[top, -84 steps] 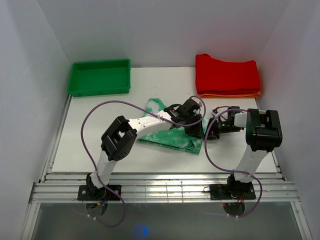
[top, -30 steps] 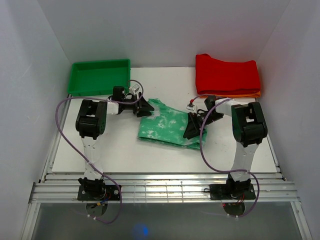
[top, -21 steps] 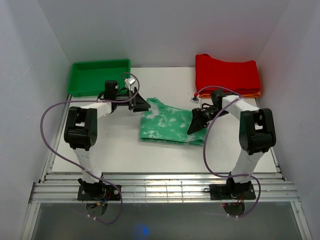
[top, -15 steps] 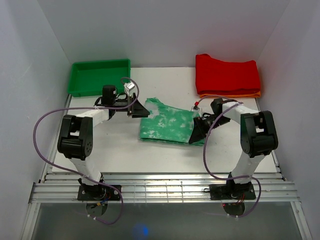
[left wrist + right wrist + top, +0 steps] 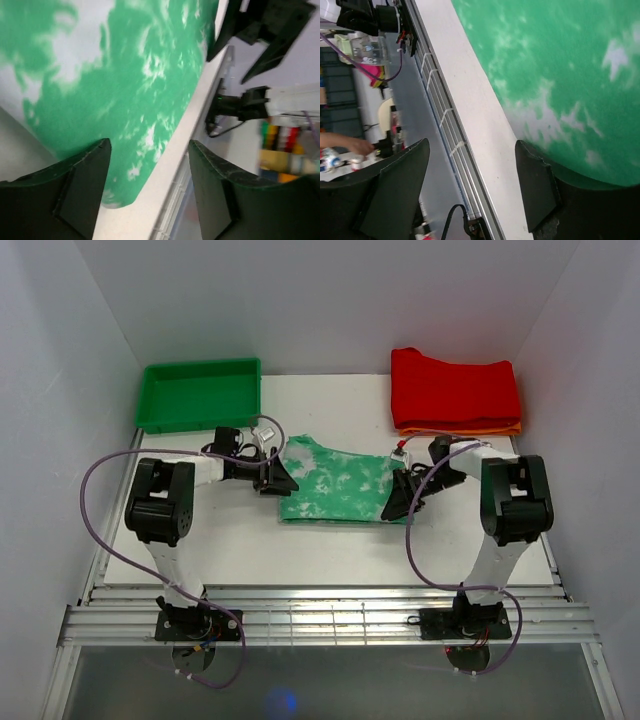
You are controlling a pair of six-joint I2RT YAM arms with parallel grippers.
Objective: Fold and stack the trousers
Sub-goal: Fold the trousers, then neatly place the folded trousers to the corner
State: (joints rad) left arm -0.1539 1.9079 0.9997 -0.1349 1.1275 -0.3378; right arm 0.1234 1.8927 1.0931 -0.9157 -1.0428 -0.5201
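Note:
The trousers [image 5: 335, 483], mint green with white blotches, lie folded into a flat rectangle at the middle of the white table [image 5: 200, 540]. My left gripper [image 5: 275, 480] sits low at their left edge, open. In the left wrist view the left gripper [image 5: 150, 185] straddles the near corner of the trousers [image 5: 125, 85], with one finger [image 5: 75, 190] over the cloth. My right gripper [image 5: 398, 498] is at the right edge, open. The right wrist view has the right gripper [image 5: 470, 185] spanning bare table, one finger [image 5: 540, 185] against the trousers [image 5: 560, 75].
A green bin [image 5: 200, 395] stands at the back left. A folded red garment [image 5: 455, 390] lies on an orange one [image 5: 460, 429] at the back right. The table's front edge with metal rails [image 5: 320, 615] runs just before the arm bases.
The left gripper has shifted across the trousers to their left end. The bundle now lies squarer and straighter. The right jaws have opened wide.

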